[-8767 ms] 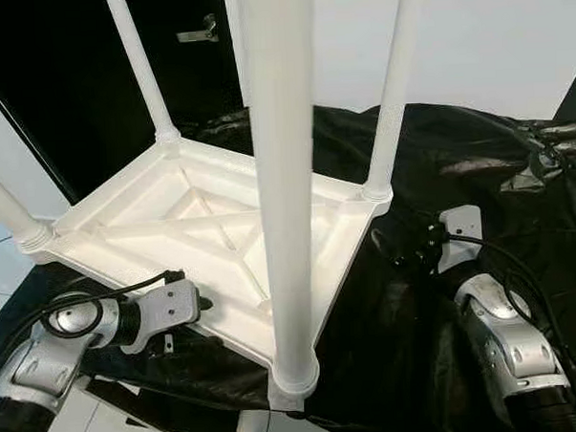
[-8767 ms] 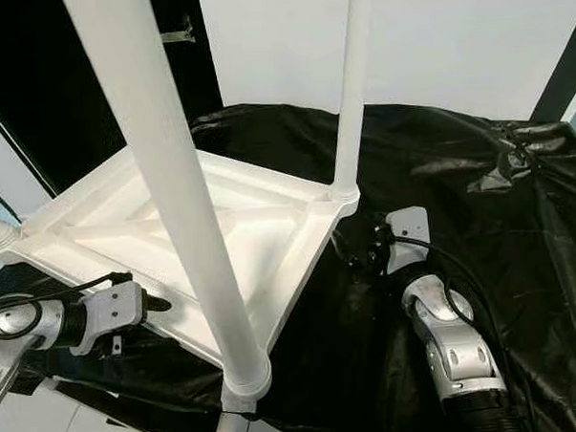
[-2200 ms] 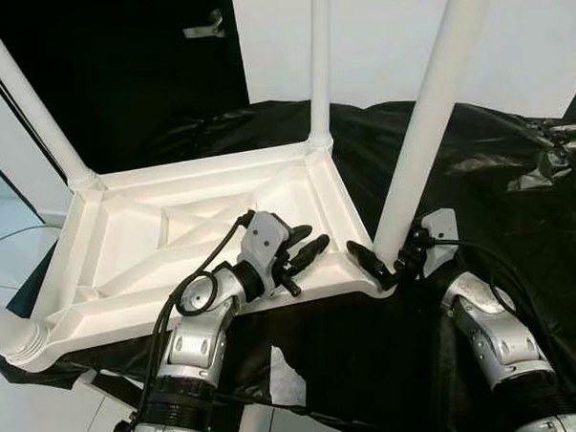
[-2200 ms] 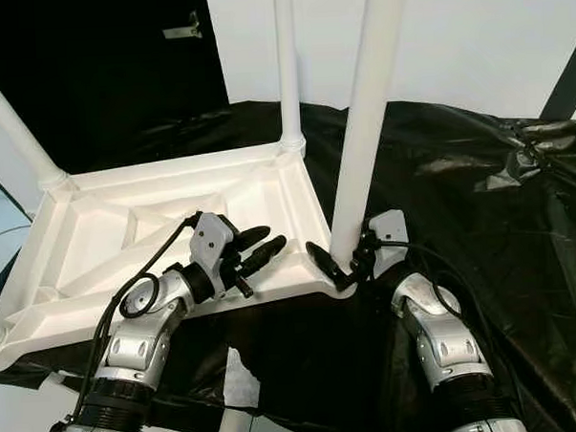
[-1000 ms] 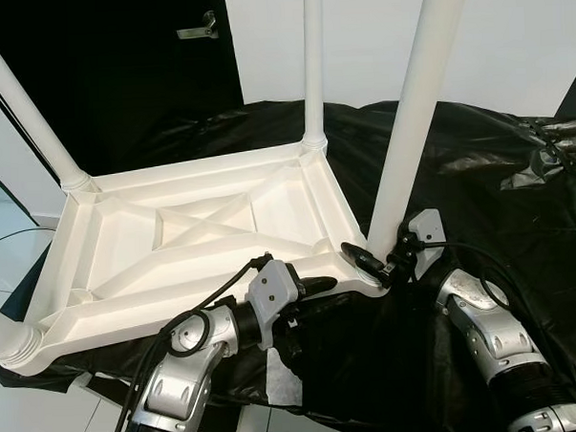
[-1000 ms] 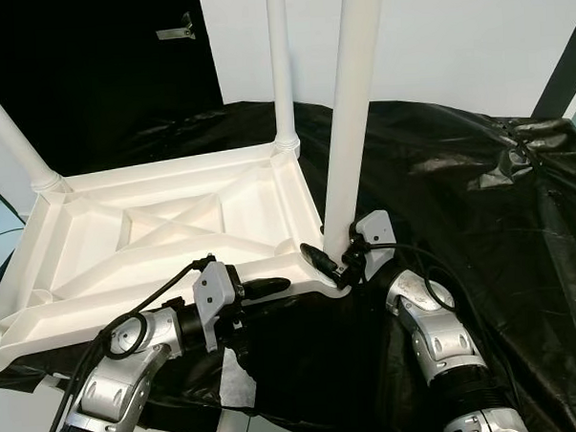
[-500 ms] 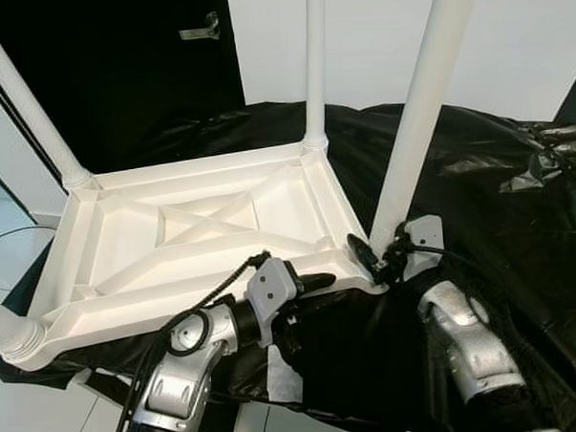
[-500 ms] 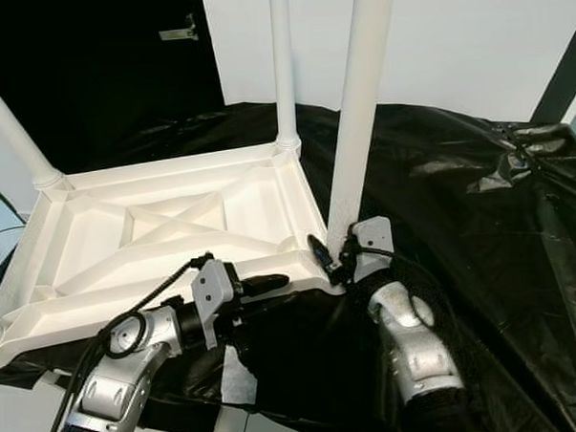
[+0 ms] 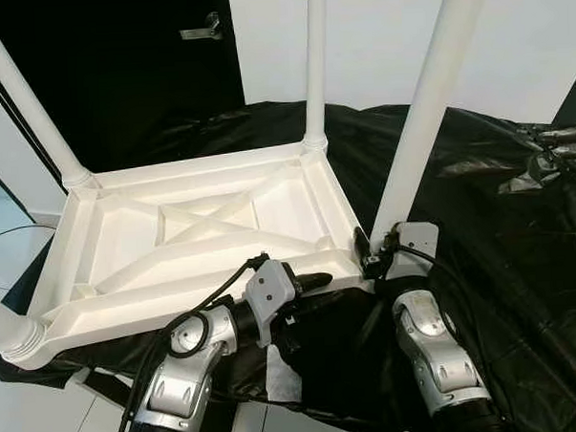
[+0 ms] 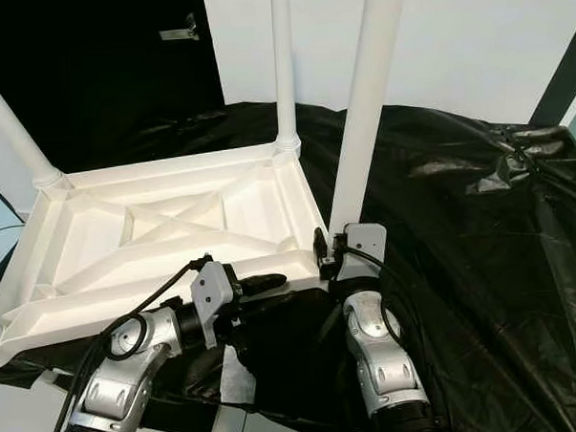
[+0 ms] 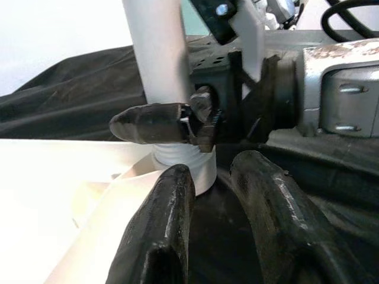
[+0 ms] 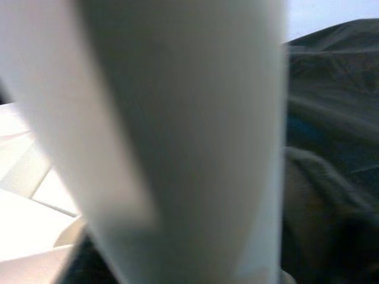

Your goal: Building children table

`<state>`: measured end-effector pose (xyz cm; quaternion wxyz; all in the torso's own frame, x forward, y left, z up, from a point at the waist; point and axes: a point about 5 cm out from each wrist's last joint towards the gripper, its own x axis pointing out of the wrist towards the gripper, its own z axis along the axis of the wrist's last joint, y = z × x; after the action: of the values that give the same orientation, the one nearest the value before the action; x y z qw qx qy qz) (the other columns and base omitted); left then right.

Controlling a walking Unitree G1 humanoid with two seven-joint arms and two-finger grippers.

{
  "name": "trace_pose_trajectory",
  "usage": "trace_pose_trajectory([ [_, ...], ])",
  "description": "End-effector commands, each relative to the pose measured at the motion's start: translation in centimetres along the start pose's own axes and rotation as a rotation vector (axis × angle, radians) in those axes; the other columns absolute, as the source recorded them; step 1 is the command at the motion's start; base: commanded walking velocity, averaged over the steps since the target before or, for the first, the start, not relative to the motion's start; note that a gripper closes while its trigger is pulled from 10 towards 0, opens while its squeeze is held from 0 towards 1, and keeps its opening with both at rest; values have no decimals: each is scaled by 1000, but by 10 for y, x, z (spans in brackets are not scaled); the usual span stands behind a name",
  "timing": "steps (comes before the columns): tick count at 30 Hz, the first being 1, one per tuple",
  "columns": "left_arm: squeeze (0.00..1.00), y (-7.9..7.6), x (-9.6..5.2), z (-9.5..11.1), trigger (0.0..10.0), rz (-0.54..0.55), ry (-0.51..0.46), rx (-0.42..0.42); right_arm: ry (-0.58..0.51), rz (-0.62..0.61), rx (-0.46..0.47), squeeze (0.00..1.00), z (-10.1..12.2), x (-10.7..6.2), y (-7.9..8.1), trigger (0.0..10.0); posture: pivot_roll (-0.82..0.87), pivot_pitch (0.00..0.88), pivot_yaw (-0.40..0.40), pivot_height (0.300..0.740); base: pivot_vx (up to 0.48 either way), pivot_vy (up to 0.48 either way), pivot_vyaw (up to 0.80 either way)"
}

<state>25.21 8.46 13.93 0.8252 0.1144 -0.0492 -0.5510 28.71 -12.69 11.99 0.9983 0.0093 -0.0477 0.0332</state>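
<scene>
Left wrist view: look first to the left claw (image 11: 214,168), parted only narrowly, with black sheet (image 11: 65,106) in the gap and nothing pinched (1 finger (image 11: 160,225) lying against the white rim). From the head, find it low at the near edge of the children table (image 9: 203,241), just beside the near right corner. Right next to it, meet the right claw (image 9: 364,254), tucked against the foot of the near right leg (image 9: 427,105), at the collar in the corner socket. Cannot tell how far closed, or whether gripping the leg at all.

Further out: children table upside down on the sheet-draped desk (image 9: 498,216), all 4 legs pointing up, ribbed underside facing the head cameras. Near left corner apparently hanging past the desk's edge. Below the left claw, a white scrap of paper (image 9: 281,374) on the sheet.

Probably at the stage of seating or checking this last leg. Risks, as judged:
- Twisting the leg with no firm hold on the frame could spin or slide the whole light table on the slick sheet.
- Pushing sideways on so tall a leg could lever the frame over toward the overhanging corner.
- Forcing a crooked fit could jam or crack the socket.
- Dragging the left claw could snag the sheet and pull the table along.
</scene>
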Motion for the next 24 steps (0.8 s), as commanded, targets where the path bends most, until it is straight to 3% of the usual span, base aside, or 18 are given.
trace_pose_trajectory([
  [1, 0, 11, -2, -1, 10000, 156, 13, 6, -25, 41, 12, 1000, 3, -2, -3, 10000, -5, 0, -7, 740, 0, 0, 0],
  [5, 0, 10, -2, 0, 10000, 154, 12, 3, -42, 108, 5, 1000, 7, -4, -5, 10000, -4, 0, -9, 740, 0, 0, 0],
  [6, 0, 10, -2, -1, 10000, 148, 13, -6, -45, 173, 12, 475, 9, -4, -7, 10000, -5, 0, -8, 740, 0, 0, 0],
  [7, 0, 10, -2, -1, 10000, 148, 13, -6, -45, 173, 12, 475, 9, -4, -7, 10000, -5, 0, -8, 740, 0, 0, 0],
  [8, 0, 10, -3, -2, 10000, 145, 18, -4, -57, 250, -15, 0, 12, -4, -11, 10000, -8, 0, -6, 740, 0, 0, 0],
  [13, 0, 9, -3, -4, 10000, 123, 23, -7, -36, 423, -35, 0, 15, -1, -24, 10000, -7, 0, -8, 740, 0, 0, 0],
  [16, 0, 7, -4, -3, 10000, 120, 11, -35, 35, 586, -63, 0, 9, 2, -28, 10000, 0, 0, -6, 740, 0, 0, 0],
  [20, 0, 5, -6, -4, 10000, 125, 7, -55, 61, 629, -91, 0, 5, 5, -32, 10000, 5, 0, -6, 740, 0, 0, 0],
  [21, 0, 3, -8, -4, 10000, 122, 9, -53, 63, 640, -103, 0, 4, 6, -33, 7412, 5, 0, -6, 740, 0, 0, 0],
  [22, 0, 3, -8, -4, 10000, 122, 9, -53, 63, 640, -103, 0, 4, 6, -33, 7412, 5, 0, -6, 740, 0, 0, 0],
  [23, 0, 0, -9, -6, 10000, 118, 14, -56, 66, 641, -106, 0, 4, 8, -35, 1255, 6, 0, -6, 740, 0, 0, 0],
  [24, 0, 0, -9, -6, 10000, 118, 15, -58, 66, 647, -104, 0, 4, 8, -37, 0, 9, 0, -9, 740, 0, 0, 0],
])
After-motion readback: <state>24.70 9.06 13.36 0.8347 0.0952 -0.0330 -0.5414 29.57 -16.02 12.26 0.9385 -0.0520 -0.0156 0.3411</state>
